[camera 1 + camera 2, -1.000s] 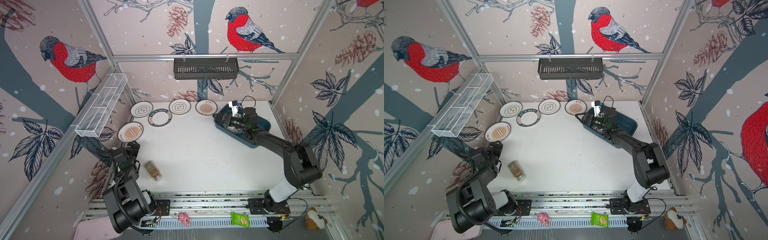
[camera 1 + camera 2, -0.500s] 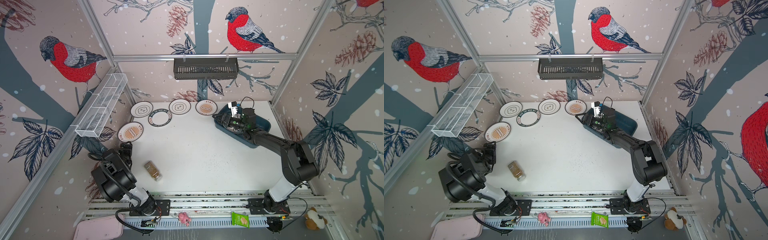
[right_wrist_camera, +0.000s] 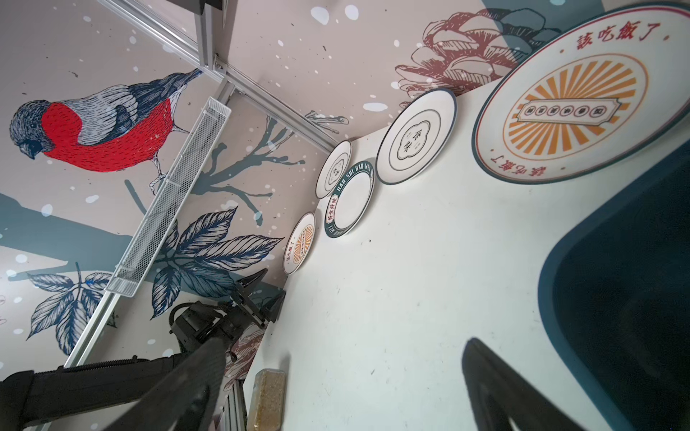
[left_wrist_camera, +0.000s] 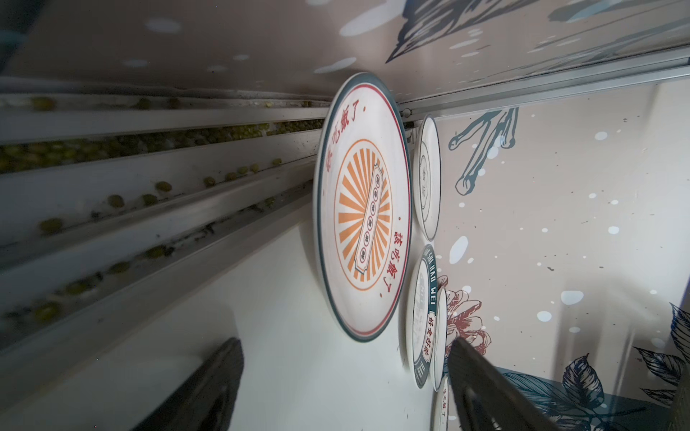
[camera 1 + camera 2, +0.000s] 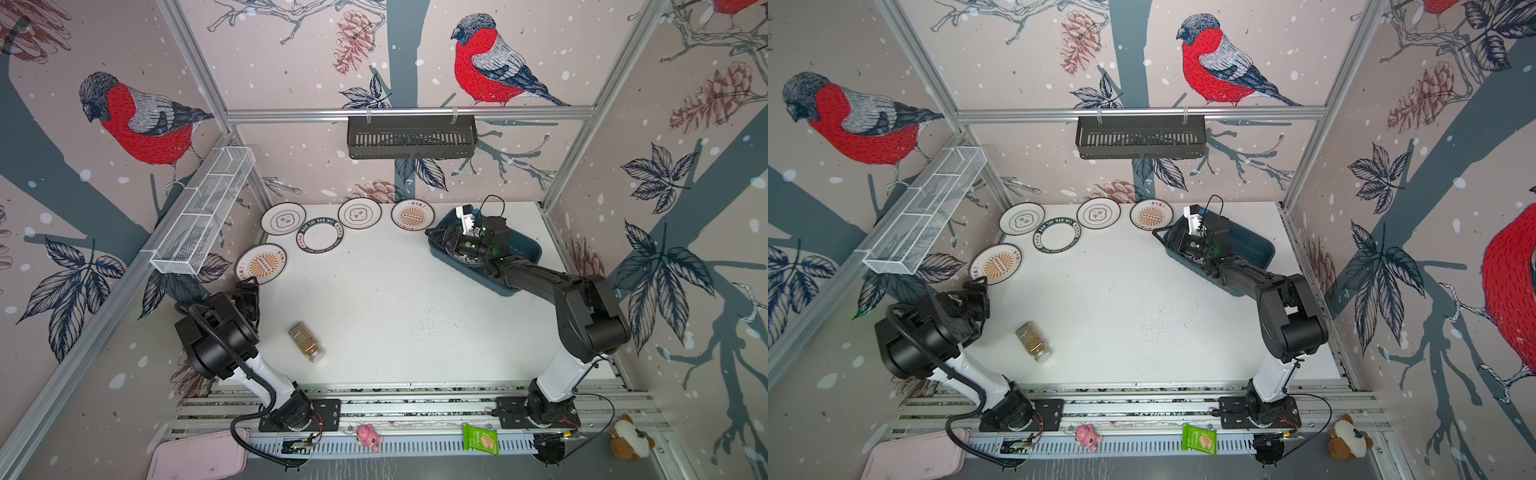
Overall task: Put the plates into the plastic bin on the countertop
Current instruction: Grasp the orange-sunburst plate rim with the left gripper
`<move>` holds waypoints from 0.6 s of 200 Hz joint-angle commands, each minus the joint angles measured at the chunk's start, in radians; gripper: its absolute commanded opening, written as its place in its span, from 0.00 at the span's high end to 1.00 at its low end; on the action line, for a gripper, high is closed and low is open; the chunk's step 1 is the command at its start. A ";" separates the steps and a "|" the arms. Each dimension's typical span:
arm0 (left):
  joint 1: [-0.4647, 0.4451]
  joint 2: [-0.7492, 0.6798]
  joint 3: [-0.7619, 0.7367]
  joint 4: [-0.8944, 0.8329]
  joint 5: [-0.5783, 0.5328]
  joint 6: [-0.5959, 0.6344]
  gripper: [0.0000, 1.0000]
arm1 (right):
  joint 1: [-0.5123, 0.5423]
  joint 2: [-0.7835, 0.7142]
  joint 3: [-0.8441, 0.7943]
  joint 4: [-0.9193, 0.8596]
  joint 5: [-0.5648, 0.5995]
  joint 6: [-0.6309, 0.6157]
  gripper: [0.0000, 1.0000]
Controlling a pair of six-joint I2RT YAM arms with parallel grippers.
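- **Change, left side:** the left arm has swung its elbow up and away from the front rail. The left gripper (image 5: 248, 286) now sits just beside the near rim of the nearer sunburst plate (image 5: 262, 264). The wrist view shows its jaws apart with nothing between them and the plate straight ahead. Whether a finger touches the rim cannot be told.
- **Change, right side:** the elbow has shifted a little to the left. The right gripper (image 3: 347, 345) remains over the left end of the plastic bin (image 5: 524, 248), jaws wide apart and empty.
- **Meaning for the task:** the right arm's last delivery appears finished. The next pickup seems to fall to the left arm, which is at the approach stage with no grasp made yet.
- **Plates on the countertop (image 5: 395, 299):** five, all lying flat, four toward the far-left corner and one at the back edge beside the bin.
  - Orange sunburst centres: two, the farther sunburst plate (image 5: 412, 215) lying just beside the bin.
  - Cloud outlines: two, the left cloud plate (image 5: 283, 218) and the right cloud plate (image 5: 359, 212).
  - Green lettered rim: one, the lettered plate (image 5: 320, 235), which lies between the two cloud plates.
- **Plates in the bin:** a pale rim (image 5: 457, 261) shows beneath the right gripper in both top views. How many lie there cannot be counted.
- **Other counts:** one bin, and one spice jar (image 5: 306, 341) on its side, well apart from the plates.
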 commanded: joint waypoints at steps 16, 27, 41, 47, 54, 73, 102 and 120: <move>-0.029 0.005 0.048 -0.134 -0.037 0.062 0.12 | 0.058 0.011 0.053 -0.052 0.086 -0.126 0.01; -0.038 0.008 0.055 -0.137 -0.035 0.058 0.13 | 0.069 0.025 0.066 -0.057 0.087 -0.143 0.00; -0.046 0.011 0.060 -0.140 -0.039 0.050 0.14 | 0.077 0.047 0.084 -0.058 0.075 -0.149 0.00; -0.051 0.011 0.063 -0.150 -0.047 0.051 0.14 | 0.078 0.060 0.092 -0.057 0.065 -0.151 0.01; -0.056 0.005 0.066 -0.168 -0.065 0.056 0.14 | 0.078 0.074 0.103 -0.056 0.056 -0.151 0.01; -0.076 -0.004 0.066 -0.185 -0.106 0.058 0.14 | 0.078 0.108 0.136 -0.080 0.055 -0.178 0.01; -0.089 0.018 0.090 -0.200 -0.112 0.047 0.20 | 0.078 0.143 0.195 -0.146 0.056 -0.239 0.01; -0.092 0.025 0.089 -0.181 -0.112 0.017 0.23 | 0.077 0.150 0.206 -0.169 0.068 -0.262 0.00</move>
